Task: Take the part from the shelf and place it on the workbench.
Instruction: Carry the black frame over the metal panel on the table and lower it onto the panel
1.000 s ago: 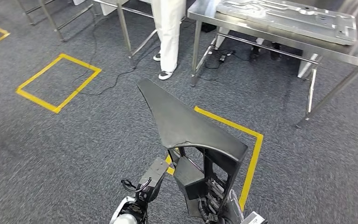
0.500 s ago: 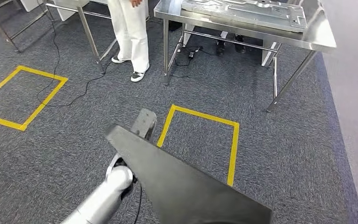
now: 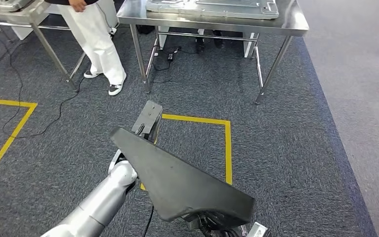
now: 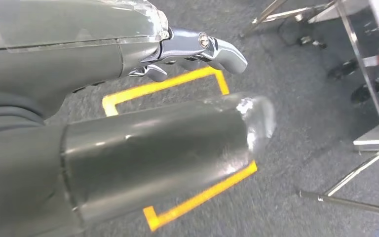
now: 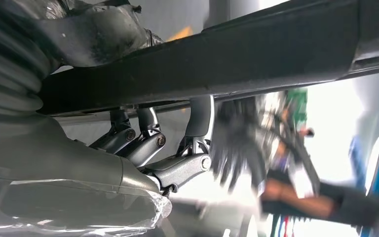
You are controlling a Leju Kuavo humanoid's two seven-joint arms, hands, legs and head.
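Note:
The part (image 3: 177, 182) is a large black wedge-shaped panel, carried low in front of me in the head view with its narrow tip pointing ahead. My right hand (image 5: 143, 148) grips a black bar of the part (image 5: 227, 59) from beneath, fingers curled around it. My left hand (image 3: 148, 118) reaches out just past the part's tip at the end of the silver arm. In the left wrist view my left hand (image 4: 79, 69) holds nothing, thumb and fingers apart over the carpet. The steel workbench (image 3: 286, 24) stands ahead.
A grey metal plate (image 3: 212, 7) lies on the workbench. A person in white trousers (image 3: 96, 44) stands at its left, beside a second steel table (image 3: 10, 15). A yellow tape square (image 3: 227, 143) marks the carpet before the bench. A cable (image 3: 44, 123) trails at left.
The whole view has turned, so the workbench now sits straight ahead. The part lies lower and flatter in the picture, and my left arm has stretched forward beside it.

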